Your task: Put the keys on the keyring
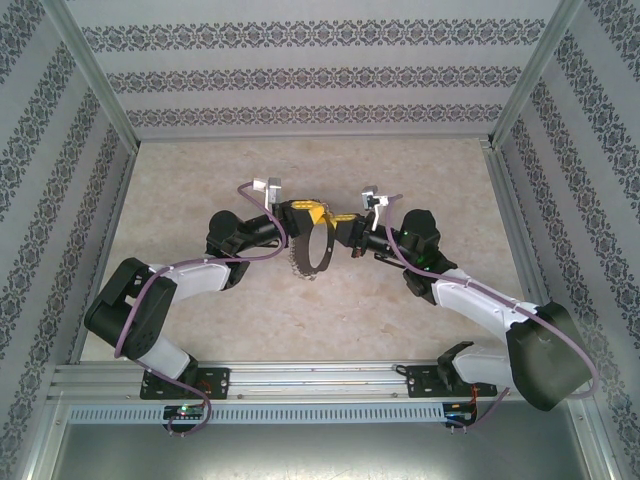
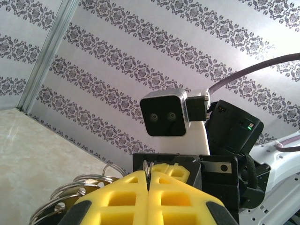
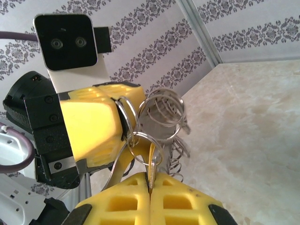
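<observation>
My left pincer is clamped on the keyring at mid-table. My right pincer, just right of it, is closed on the key against the ring's loops.

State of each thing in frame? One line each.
left pincer: shut on keyring.
right pincer: shut on key.
keyring: held up by the left pincer, fringe hanging.
key: gripped edge-on at the keyring; threaded or not, cannot tell.

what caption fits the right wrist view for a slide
Right gripper pinches the key beside the keyring held by the left gripper.
</observation>
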`<move>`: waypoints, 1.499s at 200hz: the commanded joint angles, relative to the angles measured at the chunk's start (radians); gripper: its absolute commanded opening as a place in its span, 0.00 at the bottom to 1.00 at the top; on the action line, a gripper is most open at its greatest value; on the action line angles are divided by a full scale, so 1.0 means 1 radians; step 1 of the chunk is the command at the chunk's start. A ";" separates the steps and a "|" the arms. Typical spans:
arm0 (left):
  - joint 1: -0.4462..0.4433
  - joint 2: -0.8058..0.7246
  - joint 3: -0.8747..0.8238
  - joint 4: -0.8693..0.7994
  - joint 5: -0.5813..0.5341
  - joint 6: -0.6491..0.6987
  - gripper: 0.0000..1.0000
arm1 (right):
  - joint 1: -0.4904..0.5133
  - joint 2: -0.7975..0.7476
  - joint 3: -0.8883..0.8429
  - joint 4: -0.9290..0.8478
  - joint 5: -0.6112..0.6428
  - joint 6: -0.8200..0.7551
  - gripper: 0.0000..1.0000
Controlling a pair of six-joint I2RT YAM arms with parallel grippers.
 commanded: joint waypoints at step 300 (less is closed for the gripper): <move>0.013 0.027 0.071 0.094 0.025 -0.108 0.00 | -0.055 -0.053 0.080 0.062 -0.045 0.073 0.43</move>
